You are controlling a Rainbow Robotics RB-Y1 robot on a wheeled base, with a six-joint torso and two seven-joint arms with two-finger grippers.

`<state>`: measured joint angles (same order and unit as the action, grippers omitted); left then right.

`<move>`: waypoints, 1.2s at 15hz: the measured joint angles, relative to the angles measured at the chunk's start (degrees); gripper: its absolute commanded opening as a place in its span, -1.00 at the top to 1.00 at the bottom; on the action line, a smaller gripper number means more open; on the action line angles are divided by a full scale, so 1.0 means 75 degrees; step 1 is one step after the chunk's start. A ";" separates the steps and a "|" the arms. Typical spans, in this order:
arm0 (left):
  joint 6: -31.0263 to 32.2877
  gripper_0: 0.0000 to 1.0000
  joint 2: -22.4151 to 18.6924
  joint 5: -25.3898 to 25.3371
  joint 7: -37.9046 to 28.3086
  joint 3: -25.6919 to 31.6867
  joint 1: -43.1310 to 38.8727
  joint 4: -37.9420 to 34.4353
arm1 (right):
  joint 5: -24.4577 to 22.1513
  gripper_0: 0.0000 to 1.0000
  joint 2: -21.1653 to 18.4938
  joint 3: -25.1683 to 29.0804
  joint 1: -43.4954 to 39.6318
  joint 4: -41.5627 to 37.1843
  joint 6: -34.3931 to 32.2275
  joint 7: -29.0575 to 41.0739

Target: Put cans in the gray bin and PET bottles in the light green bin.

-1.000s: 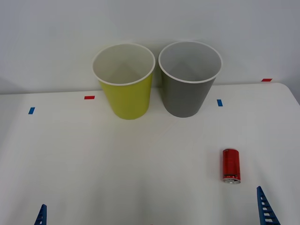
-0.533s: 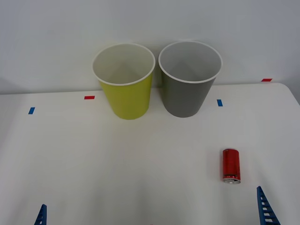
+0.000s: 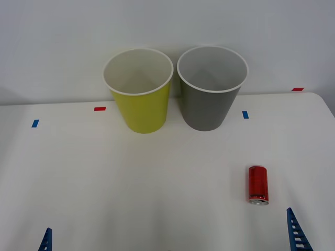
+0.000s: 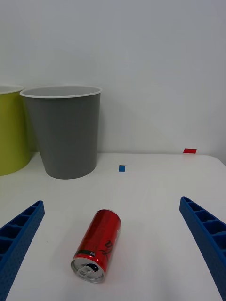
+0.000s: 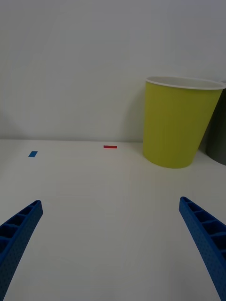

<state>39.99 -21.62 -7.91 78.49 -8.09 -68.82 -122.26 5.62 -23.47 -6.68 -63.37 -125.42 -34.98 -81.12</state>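
A small red can (image 3: pixel 258 184) lies on its side on the white table, front right, its silver top end toward me. My right gripper (image 4: pixel 111 202) is open high over the table, with the can (image 4: pixel 98 244) lying below and ahead of it. The gray bin (image 3: pixel 212 89) stands upright at the back, with the light green bin (image 3: pixel 138 91) right beside it on its left. My left gripper (image 5: pixel 110 202) is open and holds nothing, high over the table at front left, facing the light green bin (image 5: pixel 179 122). PET bottles are out of view.
Small tape marks lie on the table: red (image 3: pixel 99 109) and blue (image 3: pixel 35 123) at the left, blue (image 3: pixel 245 114) and red (image 3: pixel 297 89) at the right. A white wall rises right behind the bins. The table's right edge (image 3: pixel 327 107) is near.
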 measured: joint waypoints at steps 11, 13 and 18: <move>0.0000 -1.00 0.0000 0.0000 0.0000 0.0000 0.0000 0.0000 | 0.0000 -1.00 0.0000 0.0000 0.0000 0.0000 0.0000 -0.0001; 0.0000 -1.00 0.0000 0.0000 0.0000 0.0000 0.0000 0.0000 | 0.0000 -1.00 0.0000 0.0000 0.0000 0.0000 0.0000 0.0000; 0.0000 -1.00 0.0000 0.0000 0.0000 0.0000 0.0000 0.0000 | -0.0001 -1.00 0.0013 -0.0022 0.0025 0.0031 0.0026 0.0000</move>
<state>39.99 -21.62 -7.91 78.49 -8.09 -68.82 -122.26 5.62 -23.37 -6.84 -63.18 -125.19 -34.79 -81.12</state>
